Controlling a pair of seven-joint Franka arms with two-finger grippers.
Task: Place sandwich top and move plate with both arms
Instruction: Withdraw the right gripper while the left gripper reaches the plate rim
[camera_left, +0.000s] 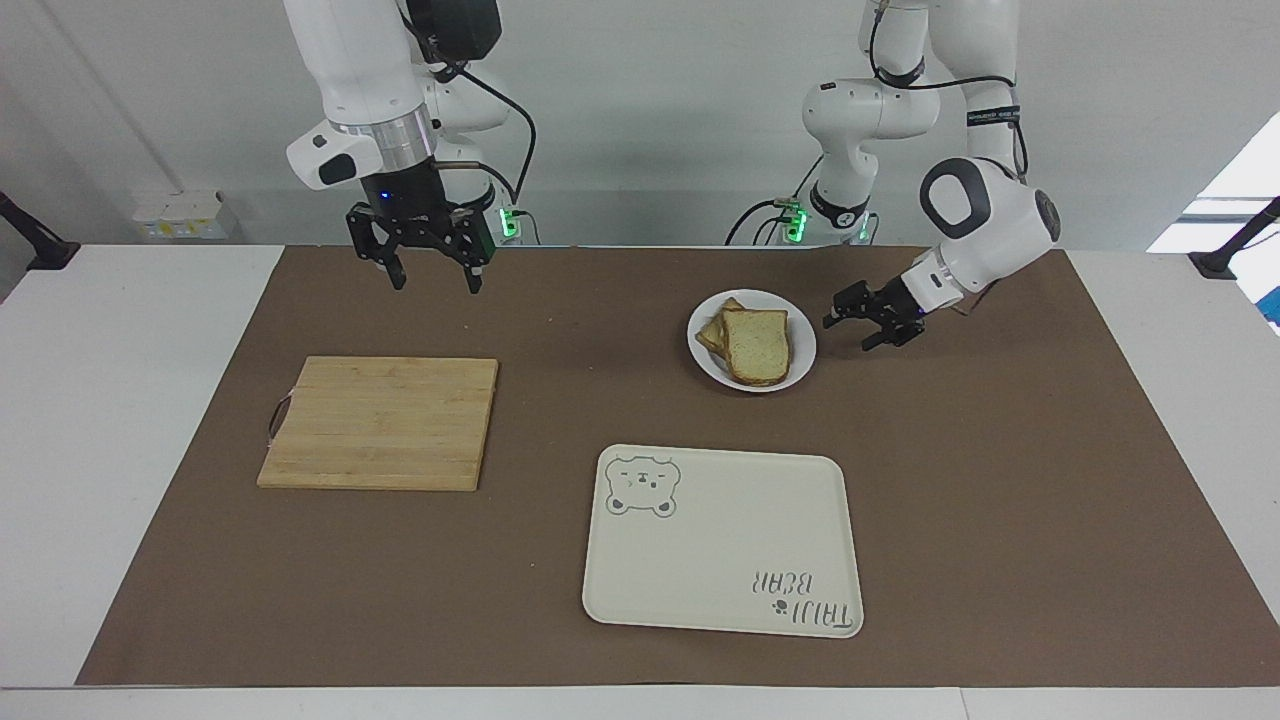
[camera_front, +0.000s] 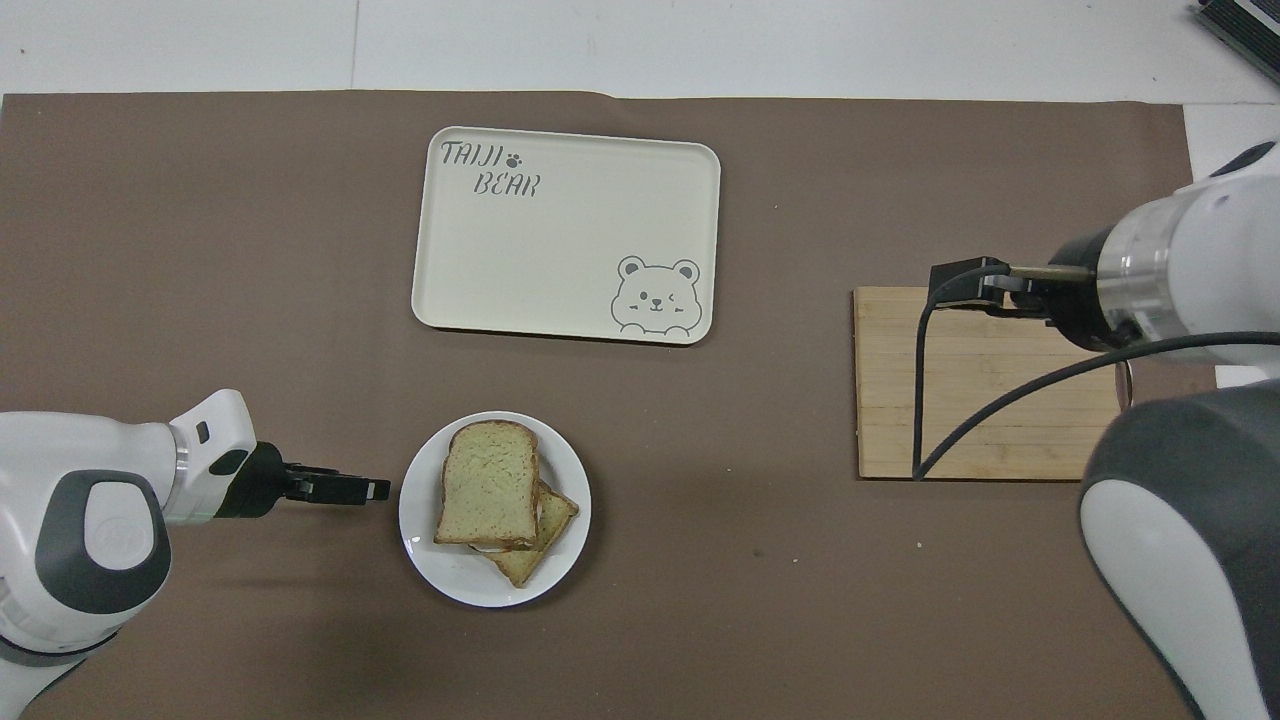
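Note:
The sandwich top (camera_left: 757, 345) is a pale speckled bread slice lying on another toast slice (camera_left: 712, 335) on the small white plate (camera_left: 803, 345). In the overhead view the sandwich top (camera_front: 490, 483) covers most of the lower slice (camera_front: 555, 510) on the plate (camera_front: 460, 585). My left gripper (camera_left: 868, 322) is open and empty, low over the mat just beside the plate's rim; it also shows in the overhead view (camera_front: 365, 489). My right gripper (camera_left: 432, 275) is open and empty, raised over the mat by the cutting board.
A wooden cutting board (camera_left: 385, 420) lies toward the right arm's end of the table and shows in the overhead view (camera_front: 990, 400). A cream tray with a bear drawing (camera_left: 720, 540) lies farther from the robots than the plate; overhead view (camera_front: 560, 240).

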